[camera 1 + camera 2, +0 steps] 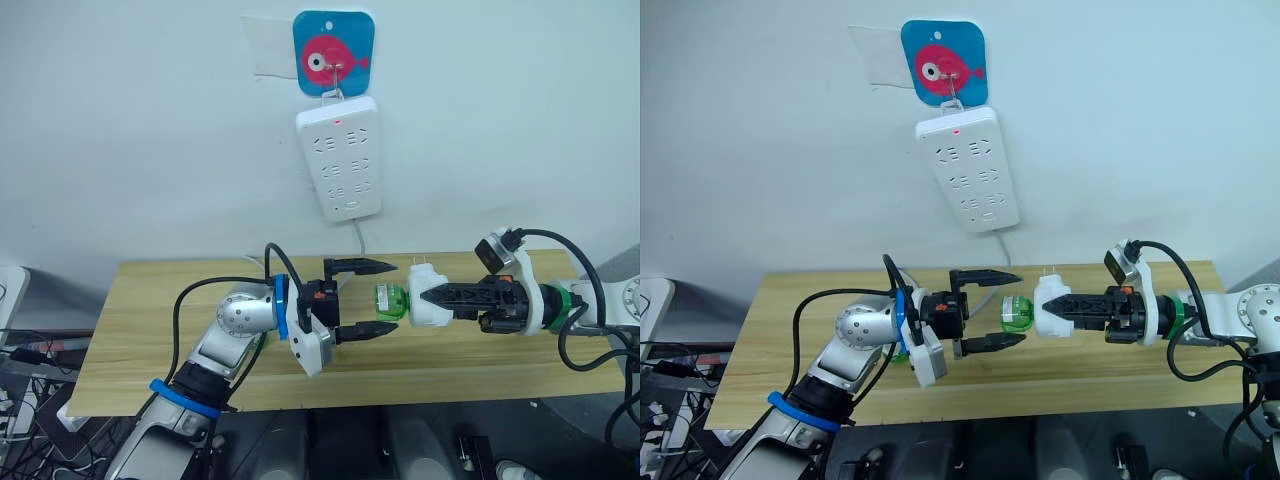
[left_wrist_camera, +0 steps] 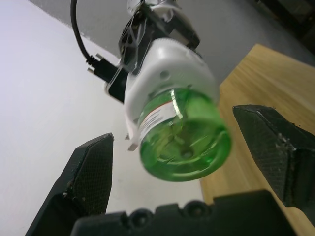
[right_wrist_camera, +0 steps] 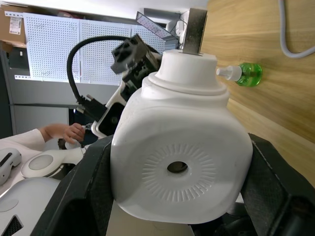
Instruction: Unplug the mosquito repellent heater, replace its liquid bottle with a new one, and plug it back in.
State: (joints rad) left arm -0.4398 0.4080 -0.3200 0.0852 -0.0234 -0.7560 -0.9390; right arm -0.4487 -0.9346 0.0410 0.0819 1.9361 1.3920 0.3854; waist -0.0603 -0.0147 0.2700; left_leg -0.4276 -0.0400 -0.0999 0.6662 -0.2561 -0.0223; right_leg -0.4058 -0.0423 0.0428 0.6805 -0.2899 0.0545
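The mosquito repellent heater [image 1: 432,303] is up in the air over the wooden bench [image 1: 150,330], lying sideways in the right gripper [image 1: 428,296], whose two black fingers pinch its white body from either side. Its plug prongs stick upward, well clear of the power strip [image 1: 340,156] hanging on the wall above, so it is unplugged. The green liquid bottle [image 1: 392,301] juts out of the heater toward the left arm, seemingly to offer its base for the swap. The left gripper [image 1: 362,298] sits right at that bottle with its fingers spread wide, one above and one below; in the left wrist view the round green bottom hangs between the pads without touching either. My read: it is lined up to close on the bottle and twist it out while the right gripper braces the heater. A second green bottle [image 3: 244,74] with a white tip stands on the bench, likely the replacement, waiting its turn.
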